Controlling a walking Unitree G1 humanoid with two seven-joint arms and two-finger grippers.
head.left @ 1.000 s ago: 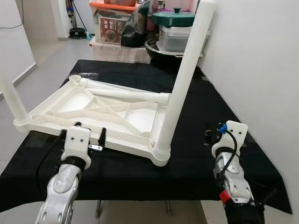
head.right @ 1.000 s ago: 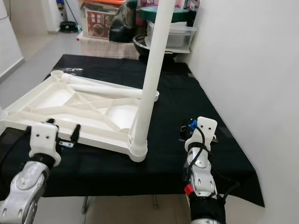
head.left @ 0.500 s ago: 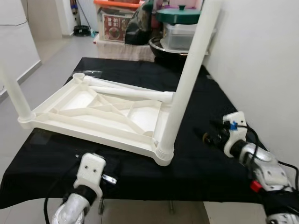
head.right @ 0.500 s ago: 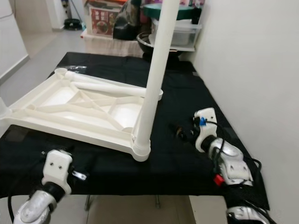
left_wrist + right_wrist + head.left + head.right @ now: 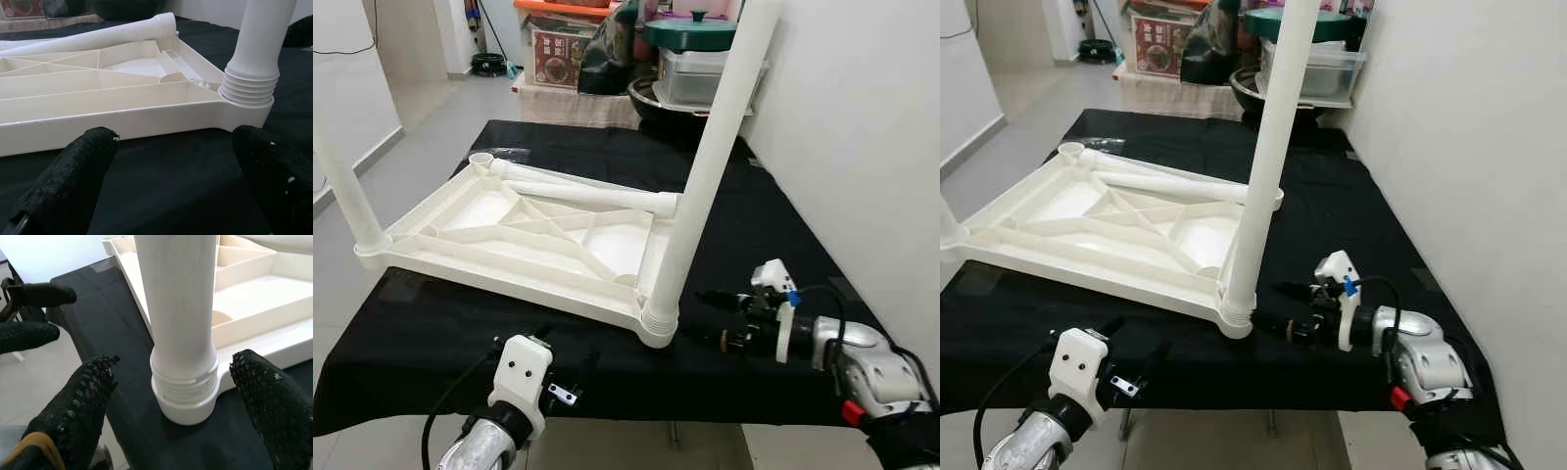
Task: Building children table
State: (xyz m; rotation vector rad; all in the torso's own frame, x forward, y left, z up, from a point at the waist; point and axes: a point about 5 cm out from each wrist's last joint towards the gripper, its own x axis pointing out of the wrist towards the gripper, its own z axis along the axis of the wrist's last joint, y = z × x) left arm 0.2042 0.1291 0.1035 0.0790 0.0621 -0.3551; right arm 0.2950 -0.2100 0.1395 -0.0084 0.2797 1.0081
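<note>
The left gripper (image 5: 570, 375) hangs spread at the near table edge. Just ahead of the right gripper (image 5: 708, 316), its fingers splayed and empty, stands the screwed-in leg (image 5: 700, 186) of the upturned tabletop (image 5: 499, 231). Beyond lies a loose leg (image 5: 578, 192). Next, probably close on the upright leg's base and tighten.

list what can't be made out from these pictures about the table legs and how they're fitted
- Upright white plastic leg at the near right corner: its top is cut off by the upper edge of both eye views.
- Its threaded collar: how deep it sits in the overturned white plastic tabletop is hidden inside the socket.
- Second upright leg: cut off by the left edge of the left eye view.
- Loose white leg lying on the tabletop: its far end blends into the corner socket.
</note>
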